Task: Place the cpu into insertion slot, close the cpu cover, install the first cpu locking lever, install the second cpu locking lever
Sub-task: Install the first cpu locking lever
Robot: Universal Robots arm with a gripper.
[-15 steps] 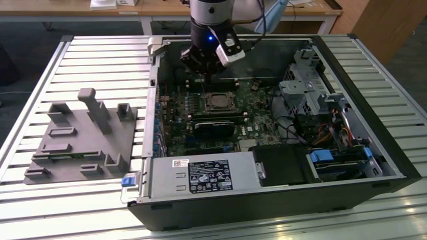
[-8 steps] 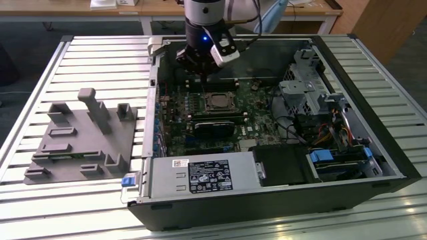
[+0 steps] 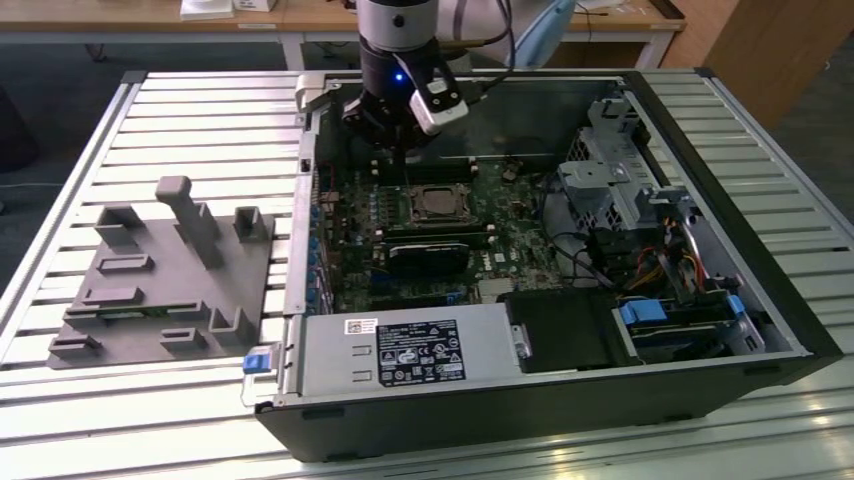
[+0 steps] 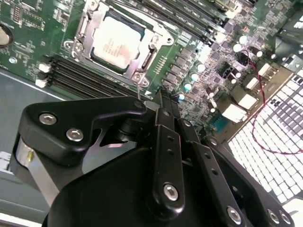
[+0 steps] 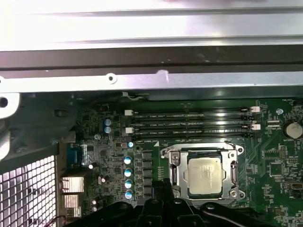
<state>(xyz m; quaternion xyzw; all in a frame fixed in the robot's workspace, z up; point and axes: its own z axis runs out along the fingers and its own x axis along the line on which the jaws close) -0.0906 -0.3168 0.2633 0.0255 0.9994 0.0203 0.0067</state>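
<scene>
Black links and screw heads of the end effector crowd the foreground in the second wrist view, its fingers drawn narrow, tips all but together. It hangs over the green board just beside the slot; whether the tips touch the metal cannot be told. The cpu lies flat in the slot, its pale top showing through the window of the cover, which lies down around the chip. Whether either locking lever is latched cannot be told. Four long memory slots run alongside the slot, and a column of blue-topped capacitors stands on another side of it in the first wrist view. In the exterior view the arm reaches down into the open case, the end effector poised between the slot and the case's far wall, with a black card on the near side of the slot. The case lies on its side on a slatted metal bench. A grey fixture sits on the bench at the exterior view's left, just beside the case.
</scene>
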